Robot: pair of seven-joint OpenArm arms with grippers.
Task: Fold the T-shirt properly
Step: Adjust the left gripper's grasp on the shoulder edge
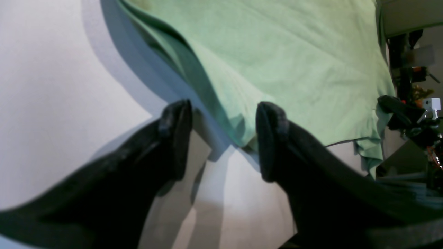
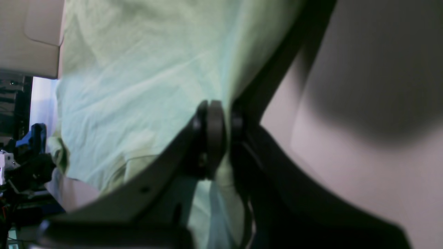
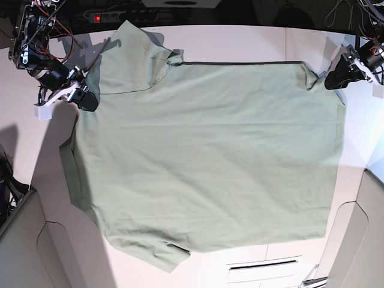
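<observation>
The pale green T-shirt [image 3: 210, 156] lies spread flat across the white table [image 3: 252, 42], its darker folded edge running along the far side. My right gripper [image 3: 89, 99] is at the shirt's left edge in the base view. In the right wrist view this gripper [image 2: 218, 138] is shut, pinching a fold of the T-shirt [image 2: 138, 86]. My left gripper [image 3: 333, 77] is at the shirt's far right corner. In the left wrist view it [image 1: 224, 138] stands open, with the corner of the T-shirt [image 1: 294, 58] reaching in between its fingers, not clamped.
A power strip [image 3: 120, 15] with a red switch lies past the table's far edge among cables. Grey panels stand at the near left [image 3: 36, 240] and near right [image 3: 360, 234] corners. A narrow slot [image 3: 264, 264] cuts the table near the front edge.
</observation>
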